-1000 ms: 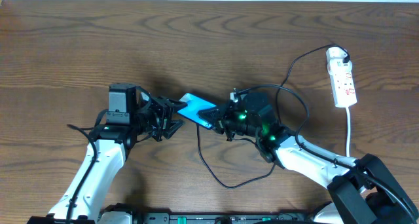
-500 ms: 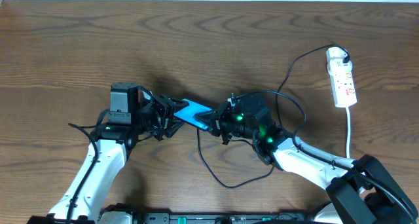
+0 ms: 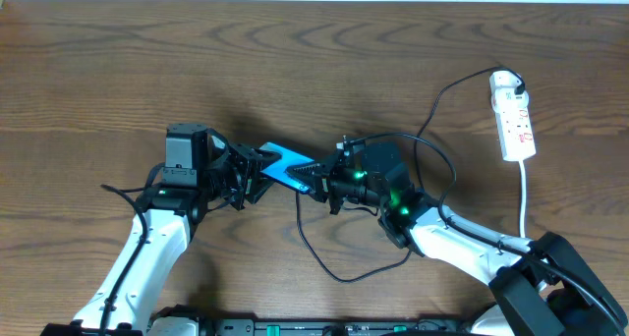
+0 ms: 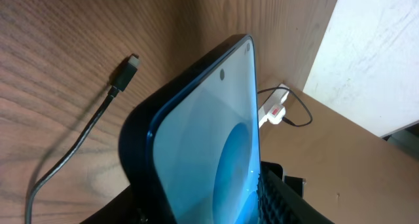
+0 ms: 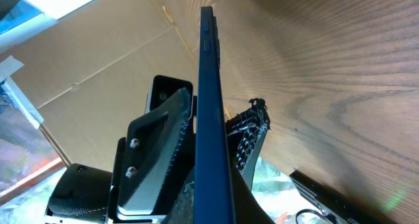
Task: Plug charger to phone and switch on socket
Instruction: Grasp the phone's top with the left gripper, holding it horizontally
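Observation:
The phone (image 3: 285, 162), its screen lit blue, is held off the table on a tilt between both grippers. My left gripper (image 3: 254, 174) is closing on its left end, and the left wrist view shows the screen (image 4: 203, 132) between the jaws (image 4: 209, 207). My right gripper (image 3: 322, 179) clamps the other end; the right wrist view shows the phone edge-on (image 5: 209, 73) between its fingers (image 5: 209, 158). The charger cable (image 3: 301, 228) lies loose on the table, its connector tip (image 4: 133, 61) free beside the phone. The white socket (image 3: 515, 120) lies at the far right.
The socket's thick white cord (image 3: 524, 194) runs toward the front right edge. The black cable loops across the table behind and in front of the right arm. The socket also shows far off in the left wrist view (image 4: 273, 110).
The right gripper and the phone have shifted slightly left toward the left gripper, and the phone has tipped more onto its edge. The cable and socket have not moved.

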You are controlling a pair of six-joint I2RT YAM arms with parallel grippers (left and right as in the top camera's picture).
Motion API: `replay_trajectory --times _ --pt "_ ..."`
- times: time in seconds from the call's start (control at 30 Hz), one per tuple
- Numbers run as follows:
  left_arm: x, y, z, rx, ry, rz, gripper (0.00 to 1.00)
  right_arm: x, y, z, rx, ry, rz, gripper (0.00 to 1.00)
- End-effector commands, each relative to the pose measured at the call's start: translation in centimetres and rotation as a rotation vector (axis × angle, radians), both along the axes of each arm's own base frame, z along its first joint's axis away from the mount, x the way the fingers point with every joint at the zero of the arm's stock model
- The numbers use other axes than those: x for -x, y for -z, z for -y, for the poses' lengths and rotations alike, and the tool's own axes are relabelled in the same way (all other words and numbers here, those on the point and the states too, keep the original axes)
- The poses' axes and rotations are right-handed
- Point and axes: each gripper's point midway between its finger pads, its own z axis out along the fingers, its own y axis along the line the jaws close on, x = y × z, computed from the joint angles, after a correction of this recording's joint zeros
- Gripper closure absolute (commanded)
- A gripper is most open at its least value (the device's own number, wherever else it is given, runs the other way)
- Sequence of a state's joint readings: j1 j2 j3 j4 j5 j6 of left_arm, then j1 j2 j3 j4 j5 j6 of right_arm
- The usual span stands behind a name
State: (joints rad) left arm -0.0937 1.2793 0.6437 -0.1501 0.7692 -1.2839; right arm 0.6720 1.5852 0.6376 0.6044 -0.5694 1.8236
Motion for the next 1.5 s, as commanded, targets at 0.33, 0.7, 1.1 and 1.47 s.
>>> replay_trajectory --times 0.33,0.7,1.1,1.47 --pt "-0.13 0.07 -0.09 0.005 -0.029 -0.022 0.62 0.48 -0.88 -0.68 -0.022 -0.025 0.014 0.99" --pt "-0.19 0.12 -0.17 0.019 -0.059 -0.052 0.74 0.86 -0.86 -1.02 -0.032 -0.022 -0.023 0.99" --pt "-0.19 0.13 -0.17 0.050 -0.101 -0.101 0.89 0.74 -0.83 -0.97 -0.029 -0.015 -0.021 0.98" --pt "-0.60 0.55 -0.82 0.015 -0.137 -0.097 0.92 0.72 -0.83 -0.96 -0.029 -0.014 -0.021 0.91"
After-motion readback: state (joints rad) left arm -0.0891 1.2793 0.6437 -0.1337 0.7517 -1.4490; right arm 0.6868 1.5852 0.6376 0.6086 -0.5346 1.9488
